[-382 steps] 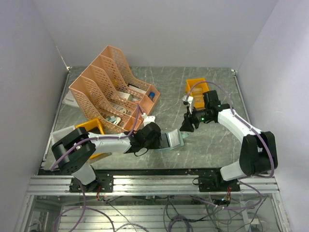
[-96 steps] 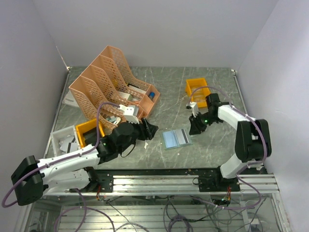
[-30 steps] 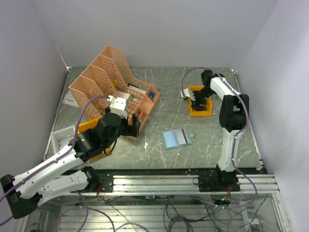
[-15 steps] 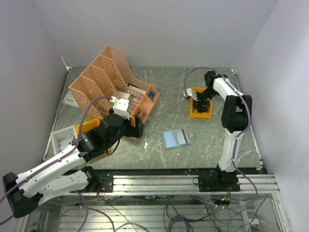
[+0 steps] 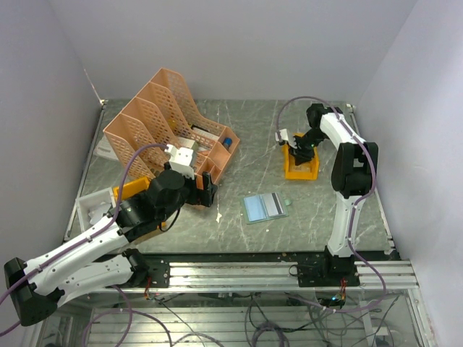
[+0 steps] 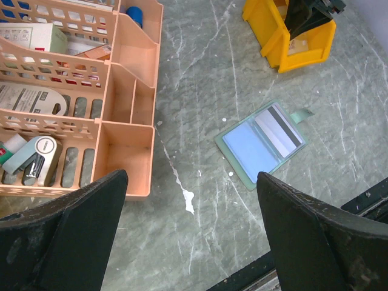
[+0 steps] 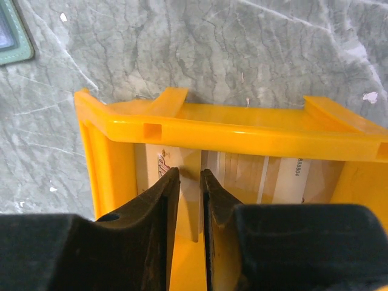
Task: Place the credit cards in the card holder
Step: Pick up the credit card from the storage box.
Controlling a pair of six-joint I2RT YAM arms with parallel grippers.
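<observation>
Two close-set fingers of the right gripper (image 7: 190, 182) dip into the yellow bin (image 7: 242, 130) among the credit cards (image 7: 242, 170); I cannot tell whether they pinch one. The left gripper (image 6: 191, 179) hangs spread wide, with the card holder (image 6: 262, 143) lying open on the table (image 6: 200, 73) nearby.

Your tabletop (image 6: 200, 54) is matt, veined grey, stone-look. Upper right in the left wrist view, the yellow-orange plastic bin (image 6: 306, 56) shines glossy. The peach lattice plastic rack (image 6: 124, 130) looks smooth, and the grey-green folding card holder (image 6: 262, 144) has glossy windows.
</observation>
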